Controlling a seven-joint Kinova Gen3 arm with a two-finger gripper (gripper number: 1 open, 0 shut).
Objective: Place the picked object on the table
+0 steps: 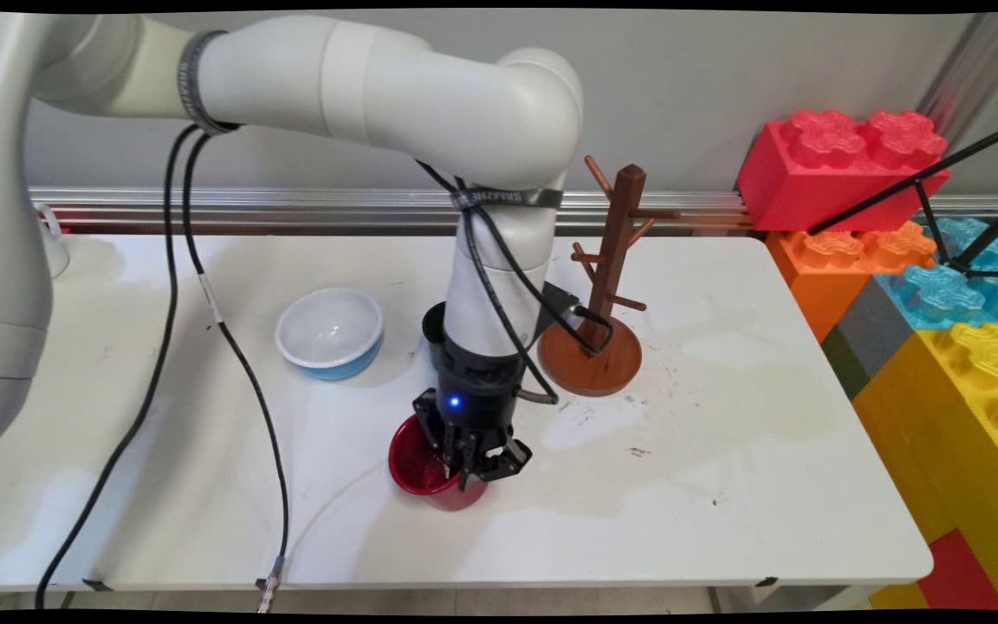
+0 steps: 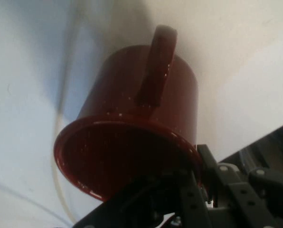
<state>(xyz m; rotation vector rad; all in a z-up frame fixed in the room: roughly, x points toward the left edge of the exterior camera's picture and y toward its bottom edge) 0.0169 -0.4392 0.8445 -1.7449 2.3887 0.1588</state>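
Main view first: I have the black two-finger gripper (image 1: pixel 475 464) down low near the table's front middle, at the rim of a glossy red ceramic mug (image 1: pixel 419 468). The mug seems tilted, mouth toward nine o'clock, its base just beside or on the white table (image 1: pixel 724 485); whether it is lifted clear I cannot tell. One finger seems to reach inside the mouth and one outside, so I judge the claw clamped on the mug's rim wall. As for progress, a grip looks made; nothing more shows as done.

At ten o'clock from the mug sits a white bowl with a blue outside (image 1: pixel 330 332), well apart. At one o'clock stands a brown wooden mug tree with pegs on a round base (image 1: pixel 603 295), bare of cups. A dark green cup (image 1: pixel 434 329) peeks out behind the wrist at twelve o'clock. Stacked giant plastic building blocks (image 1: pixel 897 225) fill the three o'clock side. The arm comes in from upper left, elbow bent, forearm pointing nearly straight down.

Hand view: the mug (image 2: pixel 132 142) fills the middle, open mouth toward me, handle (image 2: pixel 155 66) at twelve o'clock. The gripper (image 2: pixel 198 175) meets the rim at five o'clock, closed on it.
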